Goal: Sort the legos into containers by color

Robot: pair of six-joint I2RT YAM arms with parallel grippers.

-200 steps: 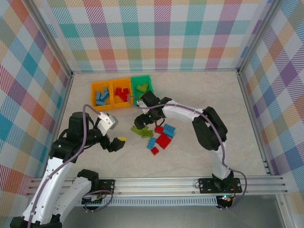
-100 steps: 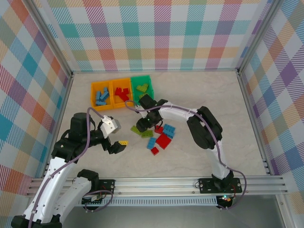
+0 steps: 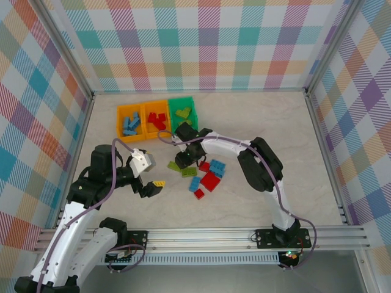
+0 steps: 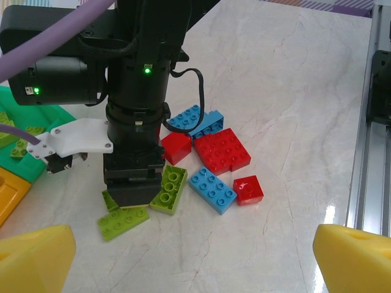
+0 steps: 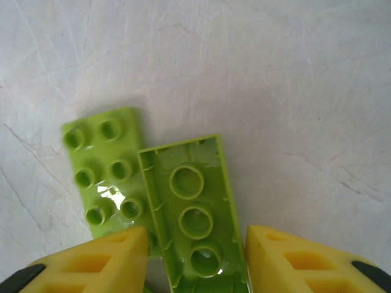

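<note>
The right arm (image 3: 232,145) stretched leftward over the desk (image 3: 293,134), wrist pointing straight down; the right claw (image 5: 197,239) was closing around an upturned lime green brick (image 5: 190,195) lying on the desk beside a flat lime plate (image 5: 101,165); a second earlier that claw gaped wider; the left claw (image 3: 153,183) hung wide open.

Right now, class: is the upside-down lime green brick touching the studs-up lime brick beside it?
Touching. The right wrist view shows the upside-down lime brick meeting the studs-up lime brick along one long edge, with no gap.
</note>
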